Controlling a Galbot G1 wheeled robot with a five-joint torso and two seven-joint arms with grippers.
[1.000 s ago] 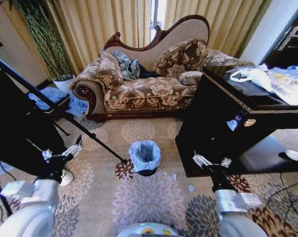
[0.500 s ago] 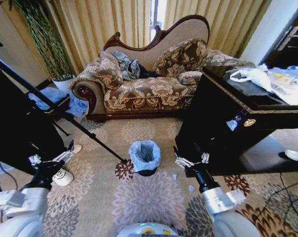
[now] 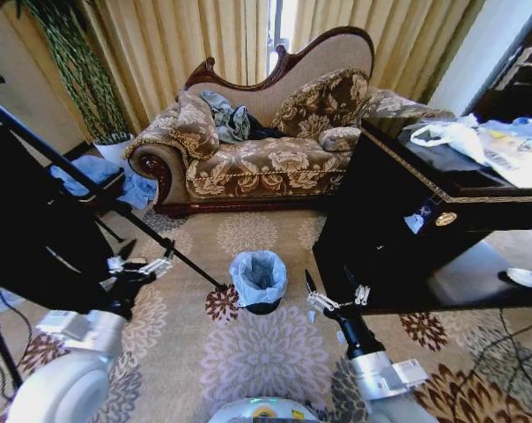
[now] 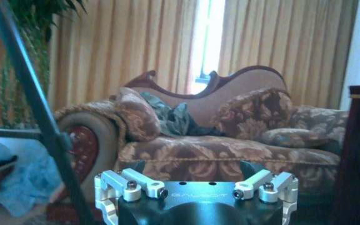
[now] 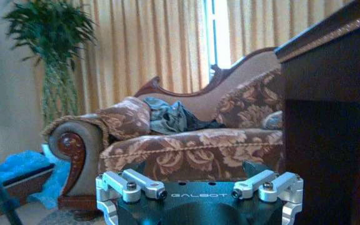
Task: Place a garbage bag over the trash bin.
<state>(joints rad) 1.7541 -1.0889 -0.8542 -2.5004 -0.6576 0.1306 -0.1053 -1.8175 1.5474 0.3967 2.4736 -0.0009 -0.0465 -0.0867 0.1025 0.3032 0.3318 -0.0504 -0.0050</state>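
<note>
- Patterned carpet (image 3: 266,352) carries the trash bin (image 3: 261,304), garbage bag (image 3: 258,275) lining it, so I judge the fitting done.
- Left gripper (image 3: 140,264) and right gripper (image 3: 332,295) flank it, jaws spread, holding nothing.

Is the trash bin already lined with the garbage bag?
Yes. The garbage bag sits inside the upright trash bin, its pale blue plastic draped over the rim.

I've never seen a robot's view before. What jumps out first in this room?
The small black trash bin stands mid-carpet, already lined with the pale blue garbage bag. Either side of it hover the robot's two arms, the left tool and the right tool, both open and empty. Behind sits an ornate floral sofa before tall golden curtains.
</note>
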